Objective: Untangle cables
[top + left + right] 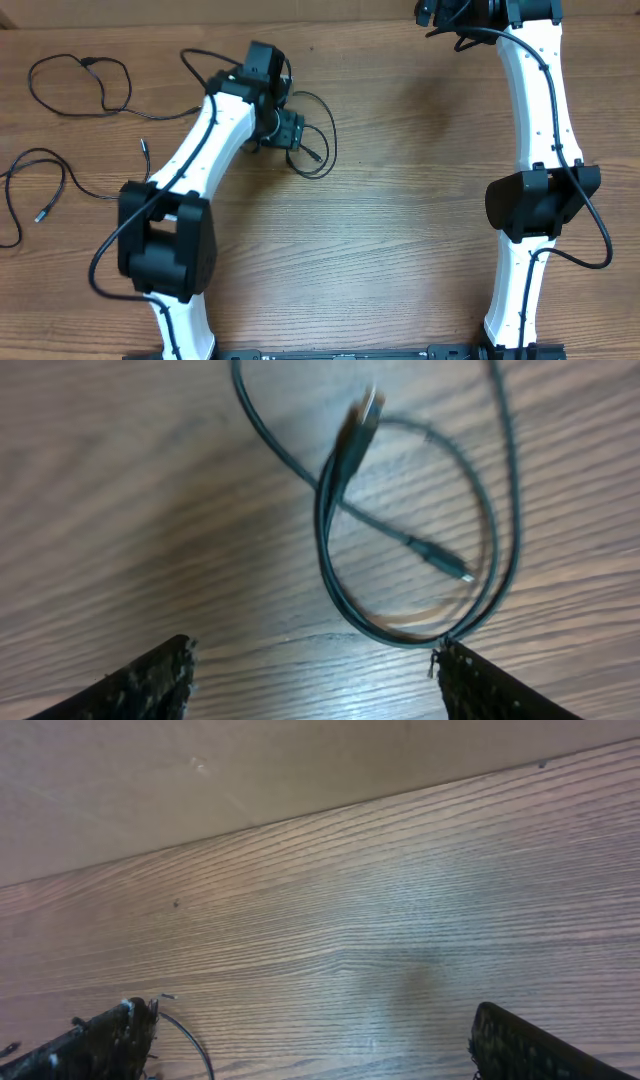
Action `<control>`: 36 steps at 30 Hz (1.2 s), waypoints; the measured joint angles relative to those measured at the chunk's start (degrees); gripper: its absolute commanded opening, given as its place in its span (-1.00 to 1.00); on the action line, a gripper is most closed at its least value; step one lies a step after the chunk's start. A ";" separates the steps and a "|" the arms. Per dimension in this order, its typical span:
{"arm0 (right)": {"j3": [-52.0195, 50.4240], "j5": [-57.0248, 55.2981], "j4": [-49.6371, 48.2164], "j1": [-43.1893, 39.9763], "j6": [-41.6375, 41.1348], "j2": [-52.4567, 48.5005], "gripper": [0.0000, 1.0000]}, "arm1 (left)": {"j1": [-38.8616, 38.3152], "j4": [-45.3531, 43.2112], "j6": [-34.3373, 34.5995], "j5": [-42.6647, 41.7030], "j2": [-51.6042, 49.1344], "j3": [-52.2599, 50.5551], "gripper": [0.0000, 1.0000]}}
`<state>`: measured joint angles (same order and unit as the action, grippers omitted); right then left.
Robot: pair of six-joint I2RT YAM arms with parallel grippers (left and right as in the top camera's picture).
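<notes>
Three thin black cables lie apart on the wooden table. One cable (88, 63) loops at the far left back. A second cable (42, 151) loops at the left edge. The third cable (330, 140) lies in a loose loop just right of my left gripper (293, 132). In the left wrist view this cable (325, 550) crosses itself, with both plug ends showing inside the loop. My left gripper (315, 655) is open above it, and the loop's near bend lies well below the right fingertip. My right gripper (445, 12) is at the table's back right, open and empty (315, 1025).
The wooden table (400, 200) fills the view. The right wrist view shows the table's back edge against a tan wall (250, 770). A thin wire (190, 1040) curls beside the right gripper's left finger. Thick black arm wires run along both white arms.
</notes>
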<state>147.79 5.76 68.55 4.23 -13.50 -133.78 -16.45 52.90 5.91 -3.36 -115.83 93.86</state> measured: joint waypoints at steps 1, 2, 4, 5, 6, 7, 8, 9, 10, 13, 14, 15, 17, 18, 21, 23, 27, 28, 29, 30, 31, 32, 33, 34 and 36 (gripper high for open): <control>0.00 0.00 0.02 0.00 0.02 0.00 1.00 | -0.15 -0.15 0.02 -0.11 -0.87 -0.44 0.57; 0.00 0.00 0.00 0.00 0.02 0.00 1.00 | -0.37 -0.20 0.00 -0.11 -1.88 -0.63 0.58; 0.00 0.00 -0.02 0.00 0.02 -0.02 1.00 | -0.83 -0.28 0.07 -0.31 -4.37 -0.74 0.56; 0.00 0.02 0.00 0.00 0.04 0.00 1.00 | -1.03 -0.26 0.11 -0.35 -5.46 -0.85 0.54; 0.00 0.00 0.04 0.00 0.02 0.00 1.00 | -1.22 -0.24 0.31 -0.35 -6.38 -0.85 0.53; 0.00 -0.02 0.04 0.00 0.02 0.00 1.00 | -1.49 -0.24 0.68 -0.46 -7.32 -0.85 0.53; 0.00 0.02 0.09 0.00 0.02 0.00 1.00 | -1.62 -0.22 1.38 -0.55 -8.02 -0.87 0.53; 0.00 0.02 0.20 0.00 0.00 0.00 1.00 | -1.79 -0.22 2.12 -0.55 -8.50 -0.90 0.45; 0.00 0.00 0.48 0.00 0.02 0.00 1.00 | -1.88 -0.24 3.08 -0.57 -8.83 -0.90 0.36; 0.00 0.00 1.40 0.00 0.00 0.00 1.00 | -2.01 0.48 6.34 -0.74 -9.03 -0.90 0.07; 0.00 0.00 1.57 0.00 0.02 0.00 1.00 | -2.01 0.83 7.23 -0.74 -9.01 -0.90 0.04; 0.00 0.00 1.70 0.00 -0.02 0.00 1.00 | -2.01 1.16 8.22 -0.74 -9.03 -0.90 0.01; 0.00 0.00 2.16 0.00 0.02 0.00 1.00 | -2.01 1.31 10.03 -0.74 -9.03 -1.07 -0.17; 0.00 0.00 2.38 0.00 0.02 0.00 0.99 | -2.01 1.29 10.91 -0.74 -9.03 -1.27 -0.24; 0.00 0.00 3.02 0.00 0.00 0.00 1.00 | -2.01 0.96 12.48 -0.79 -8.98 -1.99 -0.85; 0.00 0.02 3.10 0.02 -0.02 0.00 1.00 | -2.01 -0.24 13.57 -1.79 -8.90 -2.27 -0.92; 0.00 0.00 3.54 0.00 0.02 0.00 0.99 | -2.12 -0.44 13.90 -0.79 -8.74 -2.03 -0.91; 0.00 0.02 3.72 0.00 0.02 0.00 1.00 | -1.79 0.13 13.90 -0.20 -8.74 -1.60 -0.92; 0.00 0.02 3.96 0.00 0.02 0.00 1.00 | -1.22 0.96 13.88 1.07 -8.81 -1.01 -0.92; 0.00 0.02 4.20 0.00 0.00 0.00 1.00 | -0.28 2.08 13.70 2.16 -8.87 -0.15 -0.91; 0.00 0.02 4.37 0.00 0.00 -0.02 1.00 | 1.27 3.76 13.40 3.58 -9.03 1.42 -0.91; 0.00 0.02 4.42 0.00 0.02 0.00 1.00 | 2.86 4.90 13.20 4.96 -9.07 2.99 -0.91; 0.00 0.02 4.50 0.00 0.02 -0.02 1.00 | 4.66 5.99 13.03 6.43 -9.07 4.72 -0.92; 0.00 0.02 4.55 0.00 0.02 0.00 1.00 | 6.08 6.99 12.55 7.52 -9.07 6.27 -0.91; 0.00 0.02 4.55 0.00 0.02 0.00 1.00 | 9.64 9.29 10.93 9.64 -9.07 10.08 -0.91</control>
<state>147.79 5.78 73.10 4.23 -13.47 -133.78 -6.81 62.19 16.84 6.28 -124.90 103.94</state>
